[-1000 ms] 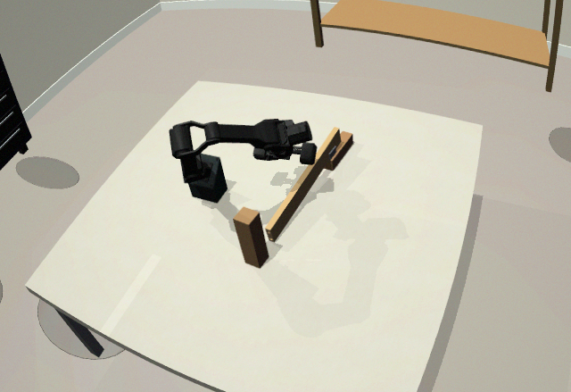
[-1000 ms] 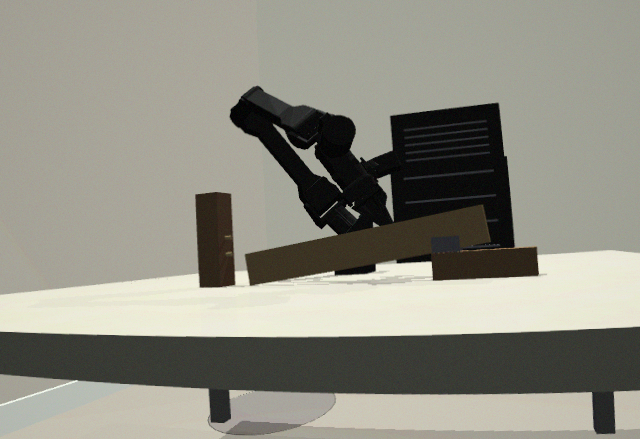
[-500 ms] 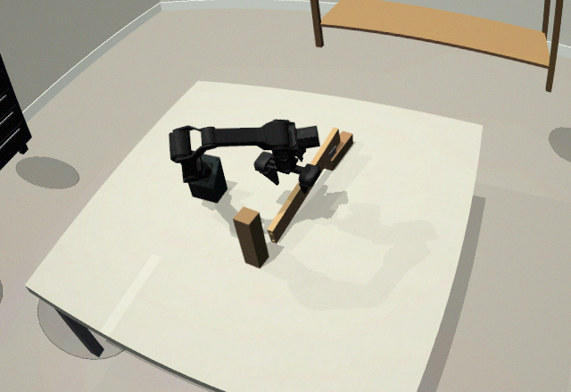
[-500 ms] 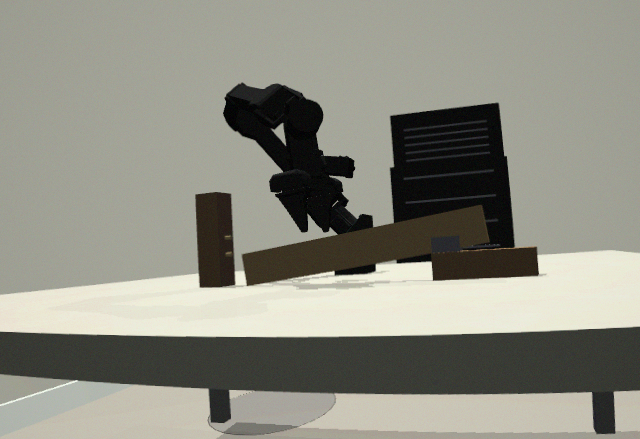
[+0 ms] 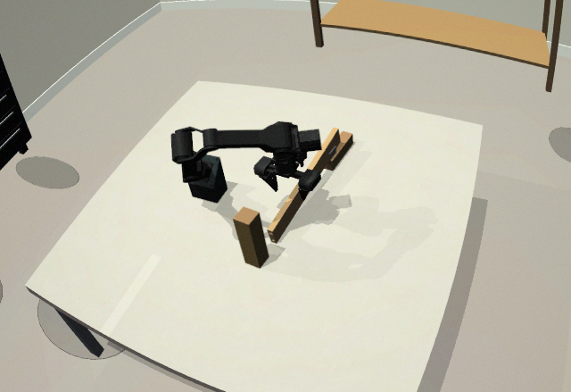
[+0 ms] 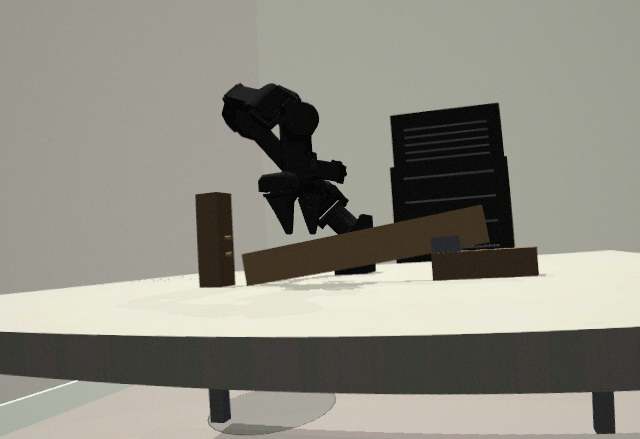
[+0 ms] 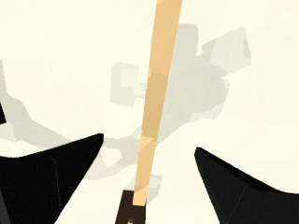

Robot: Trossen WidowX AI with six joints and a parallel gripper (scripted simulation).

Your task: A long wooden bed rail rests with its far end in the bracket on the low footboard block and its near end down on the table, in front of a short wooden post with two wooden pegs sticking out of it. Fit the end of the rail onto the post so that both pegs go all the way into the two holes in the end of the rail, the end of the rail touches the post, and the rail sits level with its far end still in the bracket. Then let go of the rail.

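One rail (image 5: 300, 194), one post (image 5: 250, 242), one footboard block (image 5: 340, 148) and one arm with one gripper (image 6: 297, 230) are seen on a pale table (image 5: 138, 258). Two small pegs (image 6: 227, 245) are counted on the post face turned toward the rail, one above the other.

The rail is a long, thin, light-wood board, dark in shade in the exterior view. It is sloped: its far end is raised at the block, its near end is down on the table just beside the post, below the pegs and not touching them. Two holes can be made out faintly in the near end from above.

The gripper is held above the rail's near part, pointing down, released and wide, with nothing between its fingers; in the wrist view the rail (image 7: 156, 93) is seen running between the two fingers without contact. The group is set near the table's middle, well apart from every edge, with bare surface on all sides
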